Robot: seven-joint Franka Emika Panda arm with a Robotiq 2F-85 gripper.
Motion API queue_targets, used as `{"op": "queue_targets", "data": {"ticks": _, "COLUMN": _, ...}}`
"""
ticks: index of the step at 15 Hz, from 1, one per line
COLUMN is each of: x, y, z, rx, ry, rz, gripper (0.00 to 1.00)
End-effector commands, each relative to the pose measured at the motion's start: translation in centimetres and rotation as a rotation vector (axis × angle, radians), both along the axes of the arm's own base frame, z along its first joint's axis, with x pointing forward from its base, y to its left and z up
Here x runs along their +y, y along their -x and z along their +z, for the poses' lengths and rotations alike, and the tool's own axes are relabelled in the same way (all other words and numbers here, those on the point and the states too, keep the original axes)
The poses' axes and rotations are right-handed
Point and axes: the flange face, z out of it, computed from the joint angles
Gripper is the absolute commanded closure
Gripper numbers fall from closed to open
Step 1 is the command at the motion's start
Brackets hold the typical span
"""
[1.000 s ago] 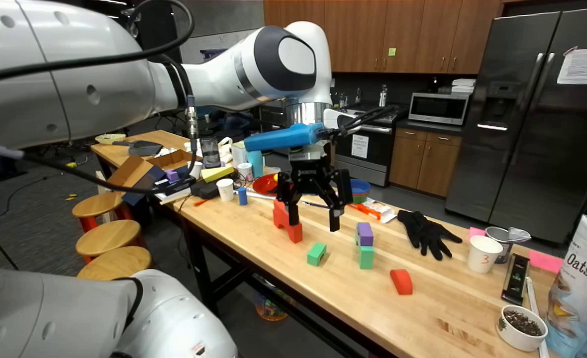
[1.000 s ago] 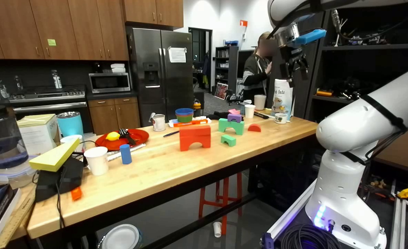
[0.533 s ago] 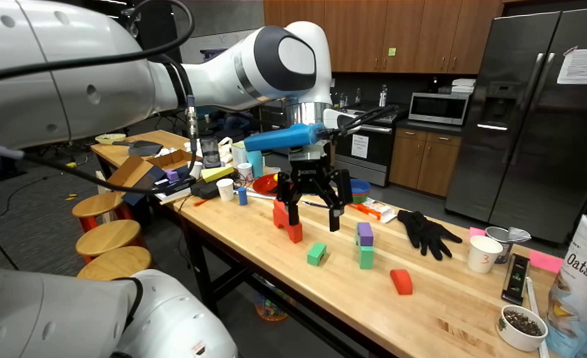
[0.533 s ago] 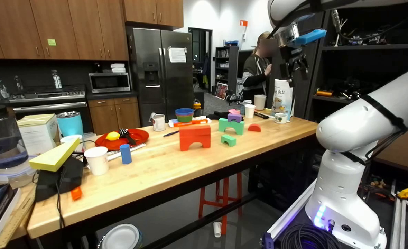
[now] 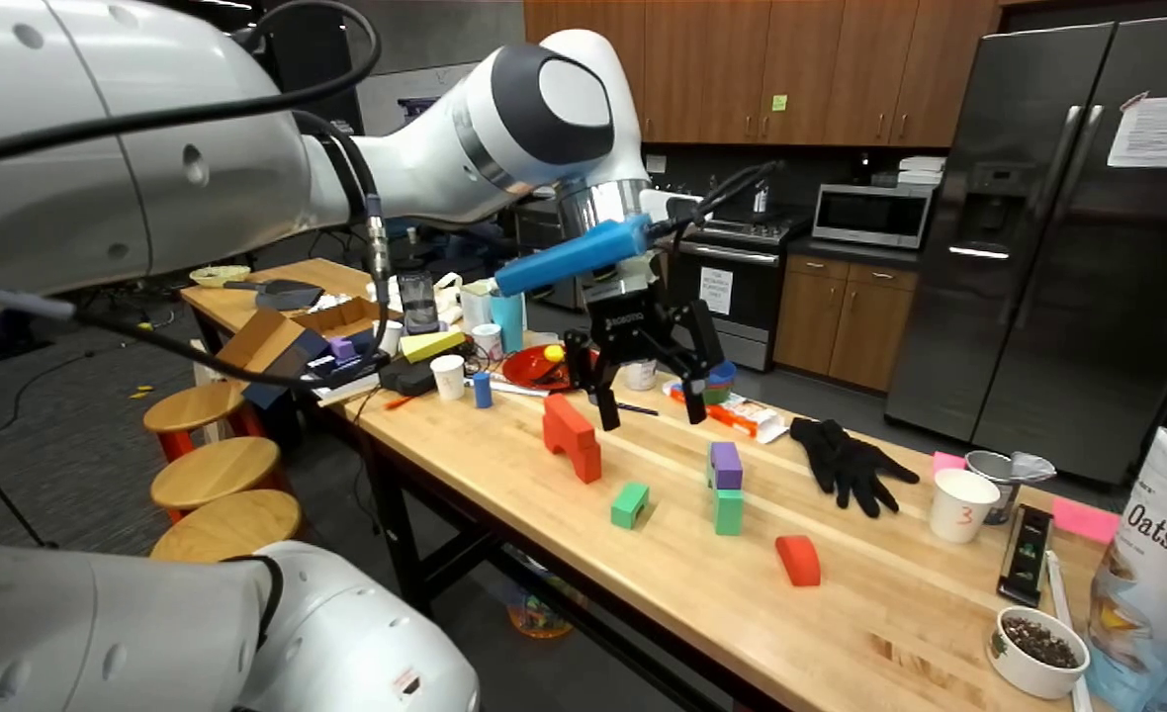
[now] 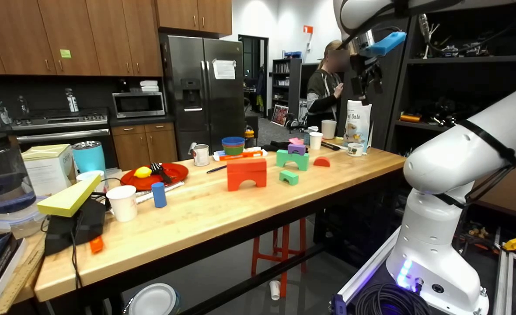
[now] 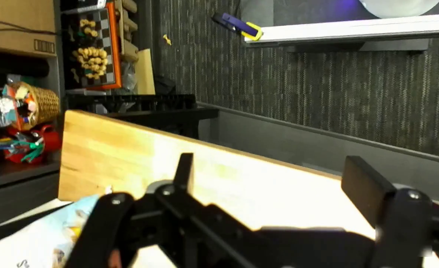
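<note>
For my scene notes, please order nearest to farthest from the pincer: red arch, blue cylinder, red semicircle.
In an exterior view:
1. Red semicircle, lower left of the pincer
2. Red arch, farther left
3. Blue cylinder, leftmost of these

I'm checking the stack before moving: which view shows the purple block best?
In an exterior view, the purple block shows best: its broad side faces the camera, unobstructed, atop the large green arch. Seen nearly end-on in an exterior view, the purple block looks narrow. The wrist view doesn't show it.
</note>
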Motion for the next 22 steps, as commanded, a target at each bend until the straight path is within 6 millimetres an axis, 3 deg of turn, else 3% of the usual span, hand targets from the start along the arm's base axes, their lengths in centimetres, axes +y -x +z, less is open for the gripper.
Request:
{"op": "queue_targets", "data": {"ticks": 1, "x": -1.0, "y": -1.5, "z": -1.7, "rx": -0.029, "ry": -0.064, "rz": 0.084, "gripper": 0.0}}
{"op": "queue_targets", "data": {"ticks": 7, "x": -2.6, "y": -2.7, "z": -6.9, "rx": -0.019, "ry": -0.232, "rz": 0.105, "gripper": 0.0}}
{"op": "queue_targets", "data": {"ticks": 14, "x": -2.5, "y": -4.5, "z": -12.1, "rx": 0.01, "ry": -0.337, "rz": 0.092, "gripper": 0.0}}
{"op": "queue_targets", "data": {"ticks": 22, "x": -0.8, "y": -8.7, "z": -15.4, "rx": -0.206, "ry": -0.243, "rz": 0.167, "gripper": 0.0}}
